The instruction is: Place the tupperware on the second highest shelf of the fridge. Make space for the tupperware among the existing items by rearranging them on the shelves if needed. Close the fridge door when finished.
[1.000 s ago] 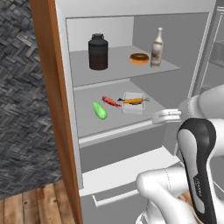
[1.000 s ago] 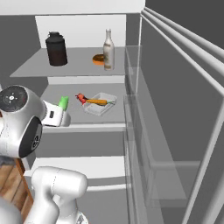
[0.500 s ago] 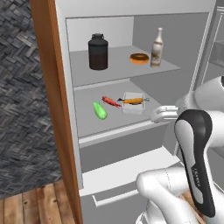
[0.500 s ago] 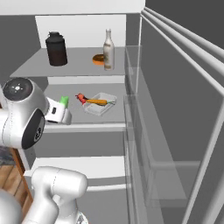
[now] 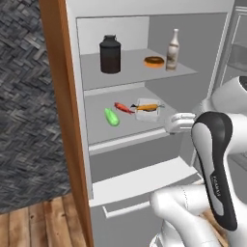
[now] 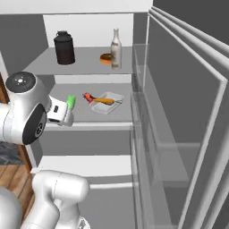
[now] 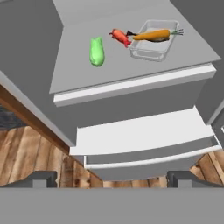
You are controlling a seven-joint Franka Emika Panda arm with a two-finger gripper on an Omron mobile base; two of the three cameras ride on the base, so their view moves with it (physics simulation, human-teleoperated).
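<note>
The arm is glossy white, built of rounded, bulbous segments. A long black oval inlay with faint pale lettering runs down one link. A dark round joint cap tops another. Two small dark fingertips end the tool.

A dark grey woven-pattern wall fills the left side of the left base view, from the top edge down to the lower left. Below it, a strip of brown wooden plank floor runs across the lower left corner. In the hand view the same plank floor shows at the left and lower left, with a small patch at the lower right edge.
</note>
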